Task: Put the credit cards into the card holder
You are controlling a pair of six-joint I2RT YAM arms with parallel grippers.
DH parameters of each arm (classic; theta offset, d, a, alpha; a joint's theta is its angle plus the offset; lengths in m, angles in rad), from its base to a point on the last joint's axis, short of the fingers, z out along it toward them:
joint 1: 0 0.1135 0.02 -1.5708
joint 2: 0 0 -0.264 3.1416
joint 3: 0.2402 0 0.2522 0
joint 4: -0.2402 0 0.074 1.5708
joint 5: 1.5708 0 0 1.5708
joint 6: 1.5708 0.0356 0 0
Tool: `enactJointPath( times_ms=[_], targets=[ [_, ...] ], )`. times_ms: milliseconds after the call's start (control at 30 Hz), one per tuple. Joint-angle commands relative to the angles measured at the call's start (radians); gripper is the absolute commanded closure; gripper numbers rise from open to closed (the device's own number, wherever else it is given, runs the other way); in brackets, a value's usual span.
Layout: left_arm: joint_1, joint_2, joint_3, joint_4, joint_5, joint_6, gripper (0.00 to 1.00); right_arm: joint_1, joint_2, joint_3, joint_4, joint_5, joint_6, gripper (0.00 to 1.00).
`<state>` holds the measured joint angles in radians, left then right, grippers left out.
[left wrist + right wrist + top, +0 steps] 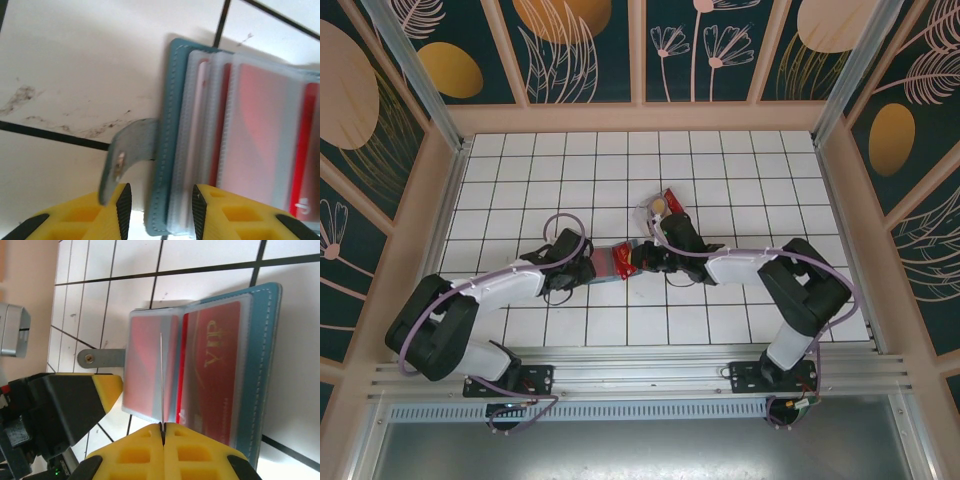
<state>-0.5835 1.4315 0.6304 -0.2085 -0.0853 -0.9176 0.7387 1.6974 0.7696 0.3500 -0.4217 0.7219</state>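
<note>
The teal card holder [618,262] lies open on the white tiles between my two grippers. Its clear sleeves show reddish insides, and a red card marked VIP [215,365] sits in the sleeve beside the teal cover [262,365]. My right gripper [163,426] is shut on a thin credit card [161,380], seen edge-on and upright over the sleeves. My left gripper [160,200] stands open astride the holder's teal edge [162,165] and sleeves, with a gap beside one pad. The grey strap tab [125,150] sticks out sideways.
A clear plastic tray [658,207] with a yellowish card and a red one stands just behind the right gripper [642,262]. Wooden walls ring the tiled floor. Free tiles lie to the far left, far right and back.
</note>
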Motion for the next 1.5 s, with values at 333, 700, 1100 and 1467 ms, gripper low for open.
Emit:
enactJointPath(
  times_ms=[333, 700, 1100, 1467],
  targets=[
    [0.001, 0.081, -0.037, 0.069, 0.002, -0.006, 0.65, 0.001, 0.106, 0.045, 0.092, -0.020, 0.021, 0.94],
    [0.002, 0.067, -0.032, 0.069, 0.016, -0.014, 0.66, 0.001, -0.017, -0.001, 0.075, 0.059, 0.014, 0.96],
    [0.001, 0.068, -0.026, 0.069, 0.028, -0.012, 0.66, 0.002, 0.076, 0.023, 0.121, 0.003, 0.036, 0.95],
    [0.002, 0.075, -0.023, 0.072, 0.033, -0.014, 0.66, 0.004, 0.101, 0.047, 0.121, -0.022, 0.034, 0.96]
  ],
)
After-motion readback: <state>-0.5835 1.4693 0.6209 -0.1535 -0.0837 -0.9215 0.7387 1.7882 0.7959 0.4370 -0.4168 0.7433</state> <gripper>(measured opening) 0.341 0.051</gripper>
